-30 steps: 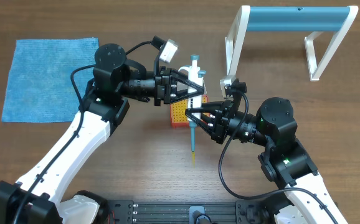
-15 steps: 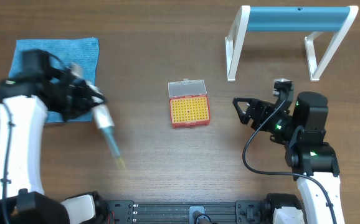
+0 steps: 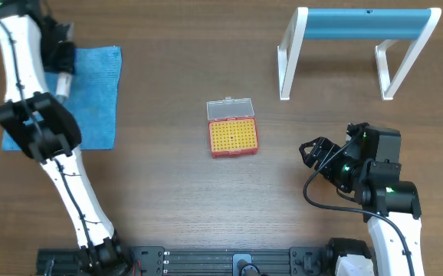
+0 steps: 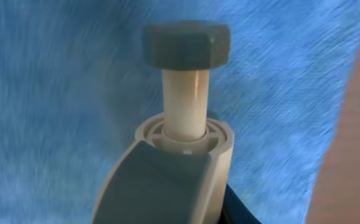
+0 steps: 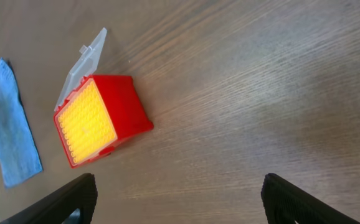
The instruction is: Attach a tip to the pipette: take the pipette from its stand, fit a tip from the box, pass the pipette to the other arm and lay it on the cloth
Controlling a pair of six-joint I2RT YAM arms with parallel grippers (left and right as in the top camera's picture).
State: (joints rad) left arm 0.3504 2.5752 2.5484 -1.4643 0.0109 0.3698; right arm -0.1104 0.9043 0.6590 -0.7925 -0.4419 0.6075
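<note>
YAM arm bodies, top view
L arm (image 3: 67, 184), left edge of frame: white links, blk joint housing. R arm (image 3: 394, 230), lower right: white link, blk joints, blk cable (image 3: 311, 195) loop, green LEDs (image 3: 388, 190). R gripper (image 5: 179, 190): blk fingers.

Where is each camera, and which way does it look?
Top view: above the table, looking down; left arm and right arm show.
Left wrist view: on the left arm, facing the pipette over the cloth.
Right wrist view: on the right arm, facing the tip box; its open right gripper shows.
Shared: top and right wrist views both show tip box, cloth.
</note>
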